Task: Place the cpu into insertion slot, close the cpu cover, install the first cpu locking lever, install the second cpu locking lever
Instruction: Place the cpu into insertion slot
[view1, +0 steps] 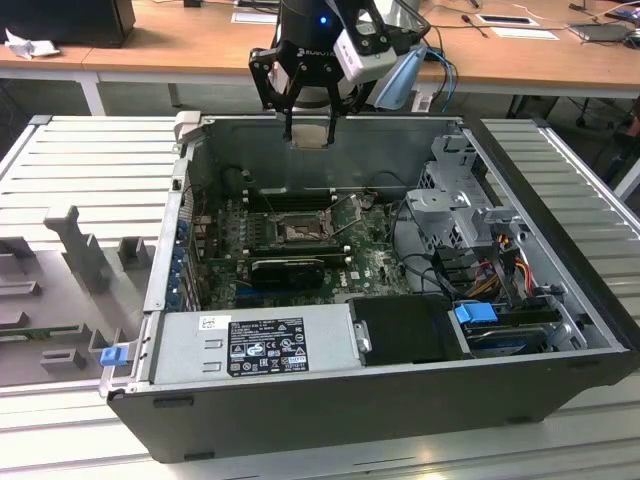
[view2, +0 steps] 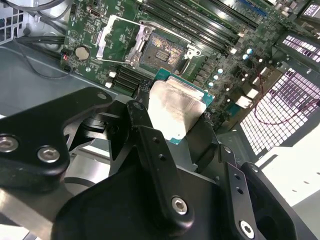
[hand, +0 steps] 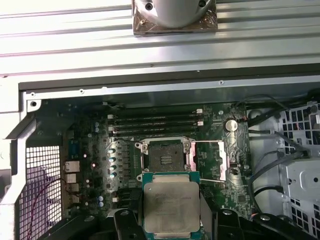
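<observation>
My gripper (view1: 310, 132) hangs above the open computer case's far wall, shut on the cpu (view1: 312, 137). In both wrist views the cpu (view2: 177, 107) (hand: 171, 205) is a pale silver square on a green base, clamped by its edges between the black fingers (view2: 142, 127). The insertion slot (view1: 298, 232) (view2: 162, 49) (hand: 164, 156) lies bare on the green motherboard, well below the chip. The cpu cover (hand: 209, 159) (view2: 116, 40) is swung open beside the slot, with thin wire levers along its edges.
Black memory slots (hand: 155, 122) run beside the socket. A long black card (view1: 285, 268) lies on its near side, a silver power supply (view1: 255, 345) along the front and a drive cage (view1: 460, 205) with cables at the exterior view's right. Grey fixtures (view1: 75, 250) stand outside.
</observation>
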